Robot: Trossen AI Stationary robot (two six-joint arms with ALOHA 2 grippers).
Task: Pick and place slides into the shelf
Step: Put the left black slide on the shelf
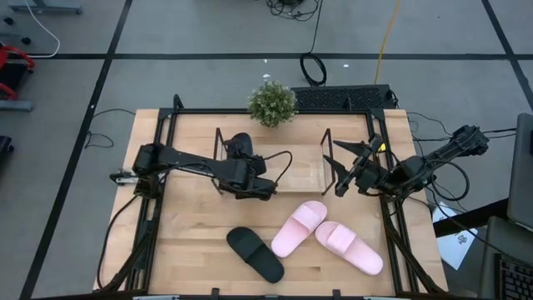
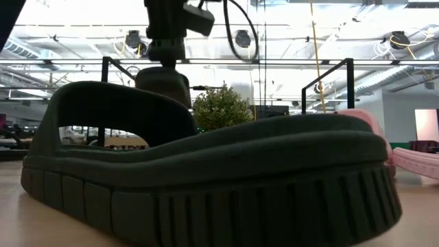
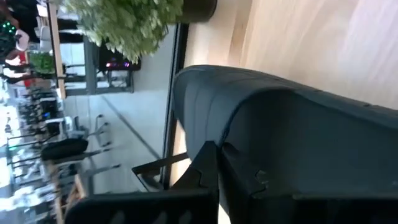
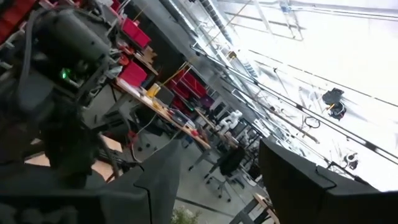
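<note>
Left gripper sits over the shelf at about 11 o'clock from table centre, fingers clamped on a black slide; the left wrist view shows the dark sole filling the frame right against the finger pads, so the hold is on the shoe's edge rather than the strap, as far as I can tell. From above the held shoe is mostly hidden under the arm. Three slides are loose on the table: second black slide at 6 o'clock, and two pink slides touching each other at 5 o'clock, just in front of the shelf. Right gripper hangs at 2 o'clock by the shelf's right end, fingers half open and empty, pointed up into the room in its own view. A small potted plant stands at 12 o'clock just behind the shelf. Judgement: one shoe being placed, three to go. Risks: an edge grip on a soft foam sole can let the shoe pivot or slip on release, leaving it crooked and eating room the other three need. The shelf's thin wire end frames are close to the left wrist, so a careless exit could snag one and drag the light rack. The right arm is parked near the same rack, so both arms reaching in together could collide. The touching pink pair will be awkward to grab singly.
</note>
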